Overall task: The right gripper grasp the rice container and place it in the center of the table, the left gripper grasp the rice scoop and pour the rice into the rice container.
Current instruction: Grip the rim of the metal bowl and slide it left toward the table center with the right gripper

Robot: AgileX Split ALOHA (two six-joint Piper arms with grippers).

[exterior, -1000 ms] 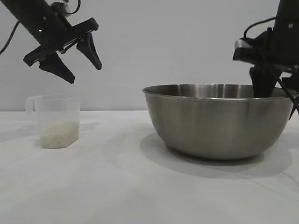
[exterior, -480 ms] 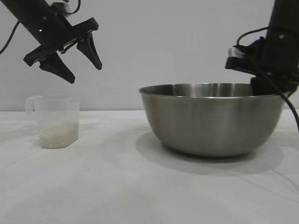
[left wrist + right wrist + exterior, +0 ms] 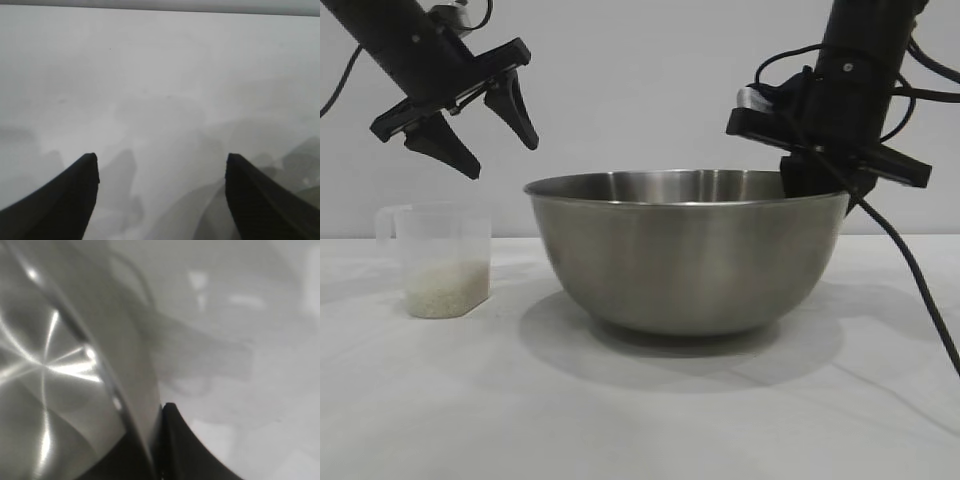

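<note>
bowl [image 3: 686,260] sits upright, mouth facing up.

From the exterior camera we look level across the counter [image 3: 640,420] at about bowl height, facing both arms against a plain wall. From the left wrist we look down between the left gripper's [image 3: 160,192] fingers at bare counter, which the exterior view also shows. From the right wrist we sit very close to the rice container [image 3: 60,365], sharing its rim with the exterior view.
</note>
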